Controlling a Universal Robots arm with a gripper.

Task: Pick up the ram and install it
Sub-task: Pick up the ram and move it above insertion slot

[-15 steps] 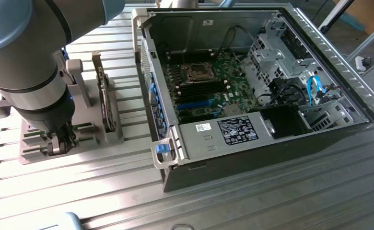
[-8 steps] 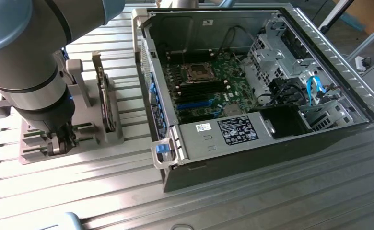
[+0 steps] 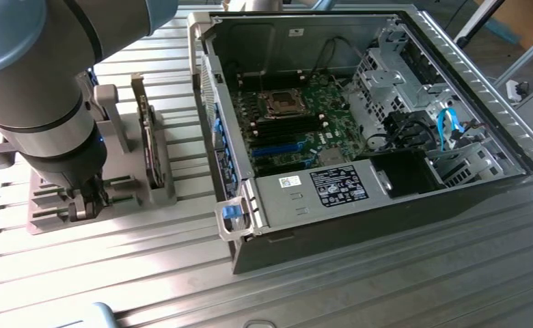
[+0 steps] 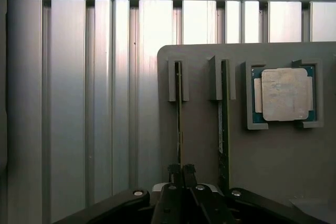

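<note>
At the exterior view's left: the arm (image 3: 39, 102) pointing straight down over the slatted table (image 3: 111, 273), with the gripper (image 3: 91, 203) lowered onto the grey holder (image 3: 48, 212).

From the wrist: pinched shut on the ram (image 4: 179, 114), with the dark fingertips (image 4: 175, 170) close together on either side of its thin green edge. Ram standing on edge in its slot in the holder, far end tucked between two grey posts, middle caught between the fingers. Seated in the slot, not lifted out.

Just beside it, in a parallel slot of the same holder, a second stick (image 4: 224, 119) of the same kind, apart from the fingers. Past that, in a square pocket of the holder, a processor chip (image 4: 283, 94) lying flat with its metal lid up.

Further toward the exterior view's right, upright at the holder's other side, an expansion card (image 3: 148, 147).

Then the open computer case (image 3: 294, 41), resting on the table near the holder. Inside, the green motherboard (image 3: 332, 133) with a processor socket (image 3: 280, 102) and dark memory slots (image 3: 294, 126) just beside it. At the case's near edge, a power supply (image 3: 339, 184) with a black label. Toward the far right, among the drive bays, a blue cable (image 3: 444, 126)
</note>
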